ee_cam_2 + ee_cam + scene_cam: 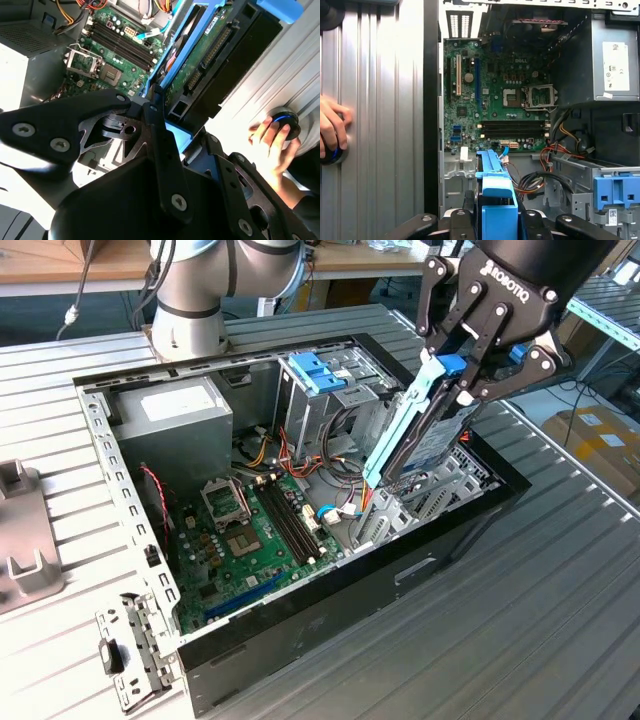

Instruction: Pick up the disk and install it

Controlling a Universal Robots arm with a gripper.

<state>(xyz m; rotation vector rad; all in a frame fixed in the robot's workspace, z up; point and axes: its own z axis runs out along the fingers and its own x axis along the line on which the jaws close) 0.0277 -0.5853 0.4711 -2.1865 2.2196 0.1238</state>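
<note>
Blue plastic is framing the disk [412, 425], and your gripper [455, 375] is clamping it by its upper end, the fingers [432, 335] closing in on the carrier from both sides. You are holding it well off the flat: the drive is hanging steeply tilted, its top end by the gripper and its lower end pointing down into the open computer case [330, 600]. That lower end is sitting over the metal drive cage [440, 495] at the exterior view's right end of the case; whether it is touching the cage, I cannot tell. In the second wrist view the disk's green circuit side [200, 65] is facing the camera, and in the first wrist view its blue carrier [497, 200] is running out ahead of the gripper toward the motherboard [505, 100].

Inside the case, a grey power supply box [175, 410] is lying toward the exterior view's left, and a short blue latch piece [315, 370] is sitting on top of another cage beside it.

On the ribbed metal table [560, 620], a person's hand [272, 145] is resting on a round black knob [284, 122].
</note>
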